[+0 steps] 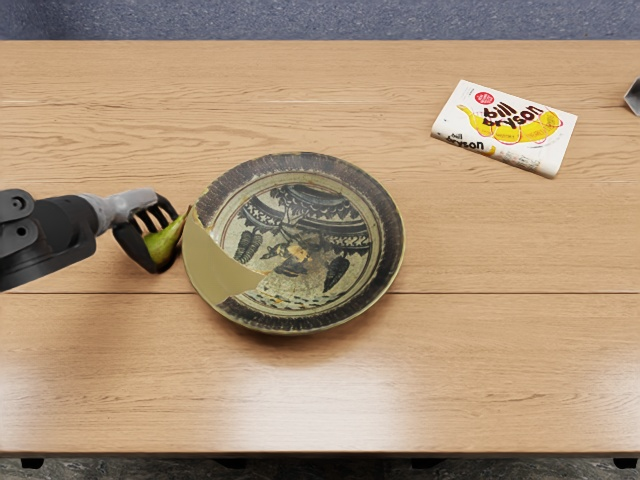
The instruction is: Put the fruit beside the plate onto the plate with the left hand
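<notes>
Fingers (150, 213) of the left hand (145, 236) are clamped on a green pear (164, 241) just beside the left rim of the patterned plate (395, 240) on the wooden surface (320, 385).

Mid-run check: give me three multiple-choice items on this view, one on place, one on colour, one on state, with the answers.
1. Where is the pear?
A) beside the left rim of the plate, not on it
B) in the plate's middle
C) beyond the plate's right rim

2. What colour is the pear?
A) red
B) yellow-green
C) purple

3. What is the left hand doing?
A) lying open, holding nothing
B) closed around the pear
C) pressing on the plate

Answers: 1 A, the pear sits just outside the left rim. 2 B, its skin shows yellow-green. 3 B, dark fingers wrap it.
</notes>
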